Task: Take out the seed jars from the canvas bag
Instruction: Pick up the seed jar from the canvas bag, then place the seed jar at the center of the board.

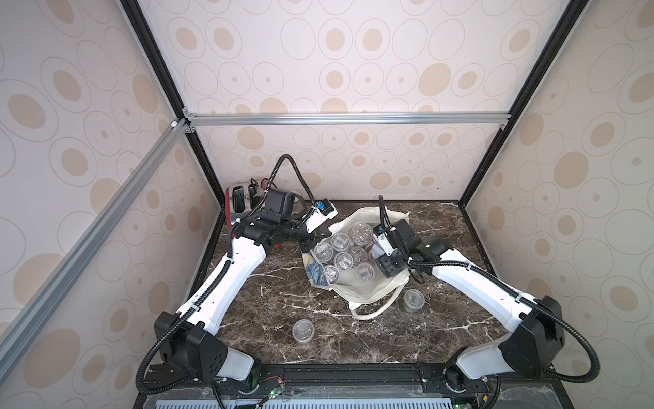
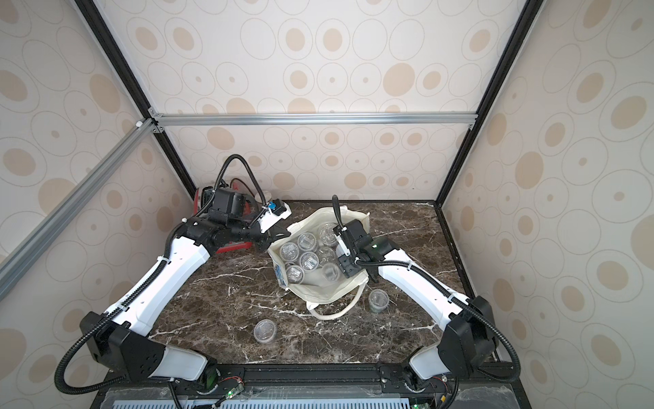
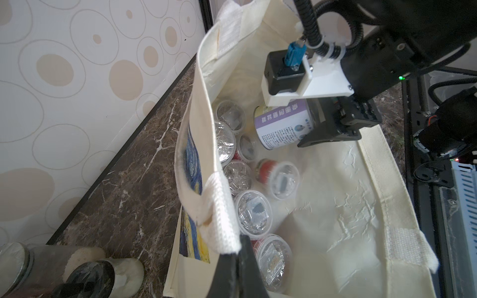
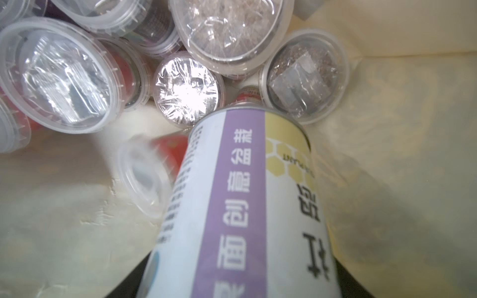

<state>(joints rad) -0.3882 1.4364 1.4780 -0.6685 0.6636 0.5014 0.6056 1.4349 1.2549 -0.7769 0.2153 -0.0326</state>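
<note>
The canvas bag lay open at frame centre on the tabletop, with seed jars clustered inside. The left pincer was closed on the bag's rim at its upper left. The right pincer was inside the bag, gripping a tilted purple-labelled jar. Two loose jars stood outside the bag: one jar to its lower left, another jar just beside its lower right.
</note>
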